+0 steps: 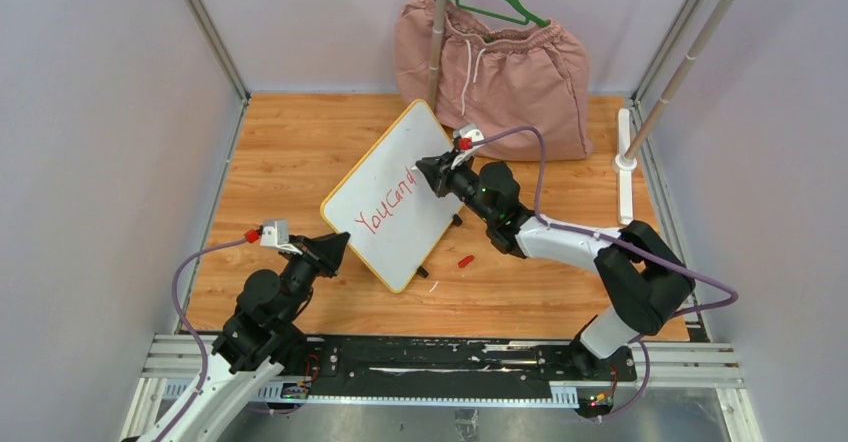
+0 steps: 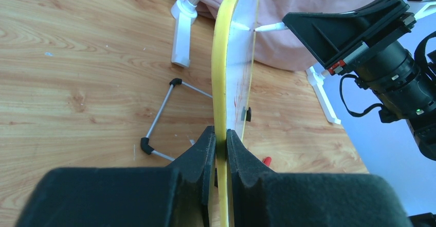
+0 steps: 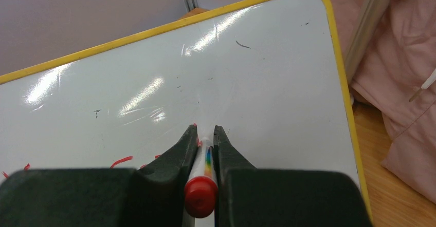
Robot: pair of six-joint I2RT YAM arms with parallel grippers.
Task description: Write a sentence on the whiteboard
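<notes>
The whiteboard (image 1: 395, 197) sits mid-counter, turned cornerwise so that one corner points at the arm bases and the opposite one at the pink garment (image 1: 500, 62) heaped at the back. The sentence (image 1: 385, 205) runs in red up its face and reads about "YouCan".

The left pincer (image 1: 340, 247) is closed tight on the whiteboard's near-left edge. In the left wrist view its two dark pads (image 2: 205, 150) squeeze the yellow rim (image 2: 221, 73) from either side, the board seen edge-on. Behind the board, its thin wire stand (image 2: 162, 111) with black tips rests on the wood.

The right pincer (image 1: 425, 169) comes in over the whiteboard's right edge, its jaws nearly together around a marker (image 3: 201, 186). The marker's red end faces the right wrist camera, and its tip meets the white surface just past the last letter.

Left of the whiteboard, and beyond its far-left edge, the counter (image 1: 290, 152) lies open as bare wood up to the frame posts. Off the near-right edge there is less room: a small red cap (image 1: 465, 260) lies close to that edge, near a black foot (image 1: 457, 220), and the right arm spans that side. The whiteboard's far corner is close to the rack pole (image 1: 437, 32) and the garment.
</notes>
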